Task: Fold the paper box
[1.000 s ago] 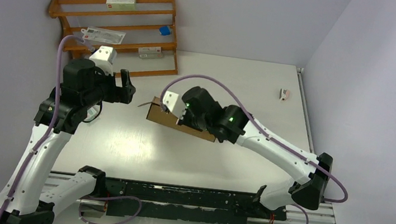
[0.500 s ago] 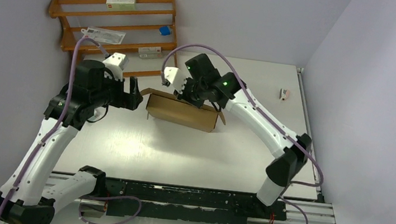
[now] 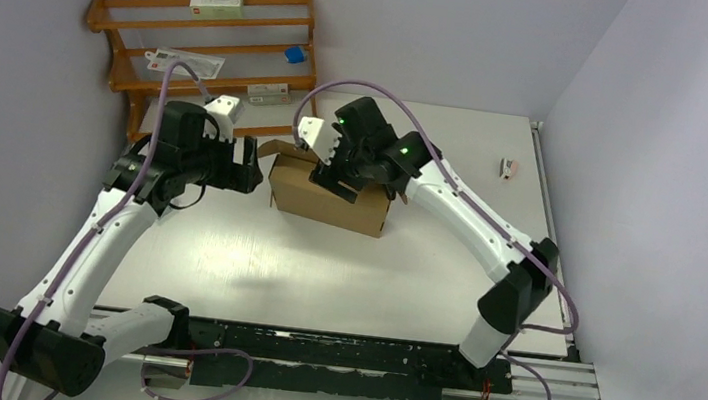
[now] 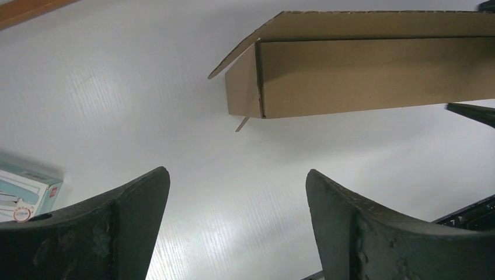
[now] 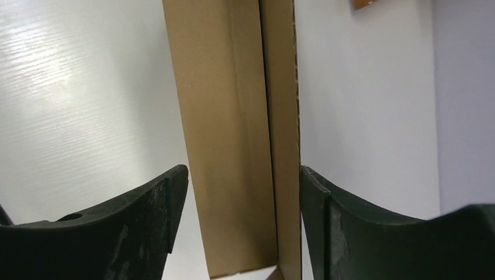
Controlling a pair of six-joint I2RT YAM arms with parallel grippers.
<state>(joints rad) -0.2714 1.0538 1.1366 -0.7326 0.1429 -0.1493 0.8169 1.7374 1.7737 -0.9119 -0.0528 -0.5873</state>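
Note:
The paper box (image 3: 330, 197) is a plain brown cardboard box, folded up and standing on the white table at mid-back. An end flap (image 4: 236, 55) hangs ajar at its left end. My right gripper (image 3: 335, 170) reaches down over the box's top, open. The box's narrow top (image 5: 233, 146) lies between the jaws, with a gap at the left finger (image 5: 152, 216), while the right finger (image 5: 338, 221) is at the box's edge. My left gripper (image 3: 255, 165) is open and empty just left of the box. In the left wrist view the gripper (image 4: 236, 174) faces the box (image 4: 373, 76) across bare table.
A wooden rack (image 3: 206, 52) leans against the back wall with white printed packets and a small blue item (image 3: 294, 54) on it. Another white packet (image 4: 26, 189) shows at the left. A small object (image 3: 508, 167) lies at the table's far right. A black rail (image 3: 332, 354) runs along the near edge.
The right gripper, shut on the tilted box a second ago, moved it back, set it on the table and opened. The left arm came down a little beside the box's left end.

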